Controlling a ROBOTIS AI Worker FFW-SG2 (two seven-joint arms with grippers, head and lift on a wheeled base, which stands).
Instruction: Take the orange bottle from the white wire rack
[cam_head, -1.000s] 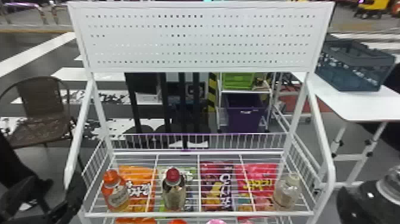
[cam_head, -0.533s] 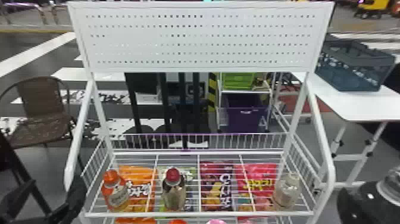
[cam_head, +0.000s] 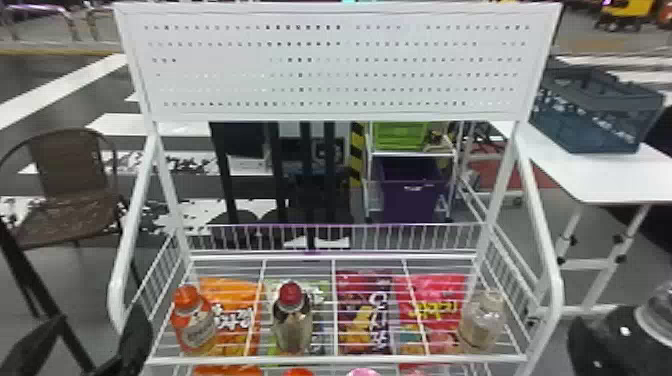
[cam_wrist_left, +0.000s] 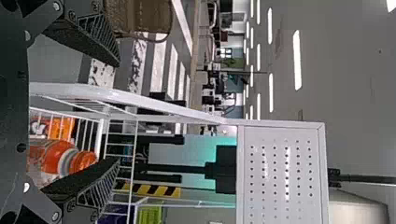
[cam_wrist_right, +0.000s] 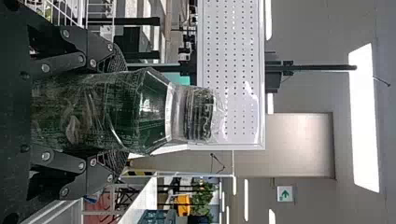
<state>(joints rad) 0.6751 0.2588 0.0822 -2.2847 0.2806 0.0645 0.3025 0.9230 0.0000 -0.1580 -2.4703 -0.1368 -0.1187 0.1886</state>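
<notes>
Orange bottle (cam_head: 197, 330) is upright in the white wire rack's (cam_head: 340, 358) front left corner. Your left gripper (cam_head: 100, 315), empty and spread wide, is nearer; bottle's to its right. Watch the side rail (cam_head: 120, 280) between. Then red-capped bottle (cam_head: 291, 332), clear bottle (cam_head: 480, 325), right gripper (cam_wrist_right: 121, 111) clamping a see-through bottle (cam_wrist_right: 81, 112).

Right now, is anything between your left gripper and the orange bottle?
Yes, probably: in the left wrist view, the rack's white side tube crosses between the open left gripper's fingers, alongside the orange bottle.
</notes>
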